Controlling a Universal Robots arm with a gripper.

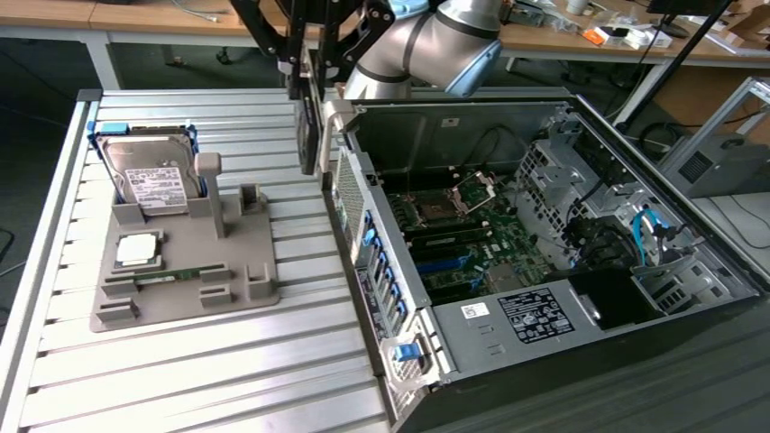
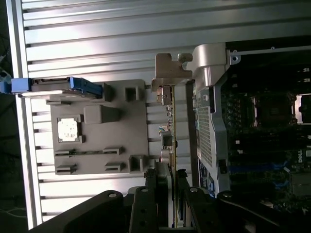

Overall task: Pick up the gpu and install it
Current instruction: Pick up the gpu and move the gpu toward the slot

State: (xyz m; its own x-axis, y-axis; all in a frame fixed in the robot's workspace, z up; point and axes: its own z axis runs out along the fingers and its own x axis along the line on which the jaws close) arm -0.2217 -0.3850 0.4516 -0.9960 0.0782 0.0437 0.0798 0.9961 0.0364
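A: Fingers?
B: The gripper (image 1: 309,90) is clamping the gpu (image 1: 309,135). Its fingers (image 2: 150,199) are standing partly closed, one pressing on each flat face at one end of the card.
A: Where is the gpu hanging?
B: It is hanging in the air on edge, above the table (image 1: 180,370). It is sitting in the gap between the tray (image 1: 247,293) and the case (image 1: 349,189), just beside the case's rear wall and outside it.
A: Anything blocking?
B: That rear wall is standing between the card and the motherboard (image 1: 470,253) in the open case.
A: Tray?
B: The hard drive (image 1: 151,176) is standing upright there, with a chip (image 1: 139,248) lying flat and a memory stick (image 1: 180,273) standing on its long edge.
A: How is the gpu looking?
B: Thin and dark, showing edge-on in the wrist view. Its silver bracket (image 2: 167,73) is sitting at the end away from the fingers, close to the case's corner; whether they are touching, the annotator cannot tell.
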